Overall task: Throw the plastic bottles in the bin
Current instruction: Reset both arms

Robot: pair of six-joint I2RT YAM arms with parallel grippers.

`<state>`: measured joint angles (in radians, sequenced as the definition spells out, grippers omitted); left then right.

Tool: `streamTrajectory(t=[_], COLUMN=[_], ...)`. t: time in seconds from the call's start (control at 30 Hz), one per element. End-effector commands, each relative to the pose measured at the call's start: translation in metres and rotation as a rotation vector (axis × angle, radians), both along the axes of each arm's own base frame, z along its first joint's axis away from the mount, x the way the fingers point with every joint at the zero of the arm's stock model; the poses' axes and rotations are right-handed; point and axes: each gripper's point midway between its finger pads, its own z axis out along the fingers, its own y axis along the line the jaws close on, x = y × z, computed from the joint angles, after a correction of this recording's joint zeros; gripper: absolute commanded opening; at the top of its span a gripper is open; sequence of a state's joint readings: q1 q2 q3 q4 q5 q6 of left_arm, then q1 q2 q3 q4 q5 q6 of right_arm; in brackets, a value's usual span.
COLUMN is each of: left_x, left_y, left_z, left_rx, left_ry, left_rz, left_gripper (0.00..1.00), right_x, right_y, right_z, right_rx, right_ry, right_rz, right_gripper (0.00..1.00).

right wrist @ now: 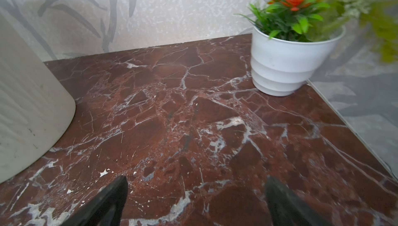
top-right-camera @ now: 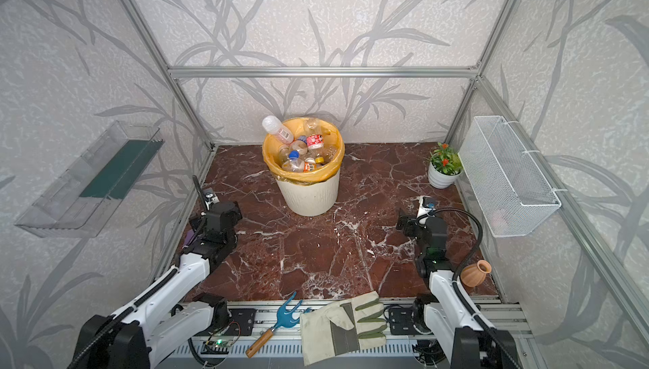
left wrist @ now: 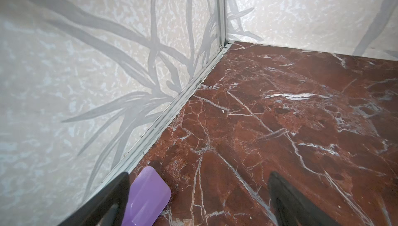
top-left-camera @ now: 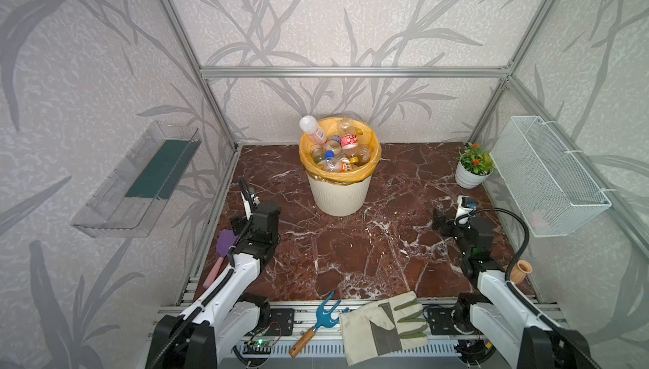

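Left wrist view shows us the left gripper (left wrist: 199, 175) with its jaws spread wide above the marble tabletop (left wrist: 280, 128), pinching nothing; a purple scoop (left wrist: 146, 194) lies just beside one finger (left wrist: 112, 194). From the right wrist camera we see the right gripper (right wrist: 197, 178) spread just as wide, holding nothing, facing the tabletop between the bin (right wrist: 32, 106) and a white flowerpot (right wrist: 286, 63). In both top views the bin stands at upper centre of the frame, well apart from both grippers, and the plastic bottles (top-left-camera: 337, 153) fill its yellow liner (top-left-camera: 351, 176); one pink-labelled bottle (top-left-camera: 312, 129) leans out over the rim's upper left.
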<state>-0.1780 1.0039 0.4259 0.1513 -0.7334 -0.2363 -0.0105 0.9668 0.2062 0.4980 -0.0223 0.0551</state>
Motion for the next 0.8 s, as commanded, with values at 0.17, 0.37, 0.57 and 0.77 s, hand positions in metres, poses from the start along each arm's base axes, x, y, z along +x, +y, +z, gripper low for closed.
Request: streamTrajectory(t=[0.17, 0.37, 0.57, 0.77], left_x=[0.034, 0.057, 0.081, 0.084], left_y=[0.000, -0.005, -0.021, -0.012], left_z=[-0.009, -0.029, -0.059, -0.062], left_rx=[0.001, 0.016, -0.034, -0.072], left_ry=[-0.111, -0.083, -0.036, -0.051], left_rz=[-0.038, -0.119, -0.288, -0.272], left_gripper=[1.00, 0.99, 0.98, 0.99], right_x=[0.044, 0.052, 0.068, 0.077], right_y=[0.020, 0.029, 0.022, 0.021], right_z=[0.005, -0.003, -0.028, -0.029], right_rx=[-0.154, -0.082, -0.090, -0.092], right_ry=[-0.065, -0.144, 0.012, -0.004], right_rz=[0.083, 0.097, 0.053, 0.035], right_gripper=[0.99, 0.99, 0.99, 0.99])
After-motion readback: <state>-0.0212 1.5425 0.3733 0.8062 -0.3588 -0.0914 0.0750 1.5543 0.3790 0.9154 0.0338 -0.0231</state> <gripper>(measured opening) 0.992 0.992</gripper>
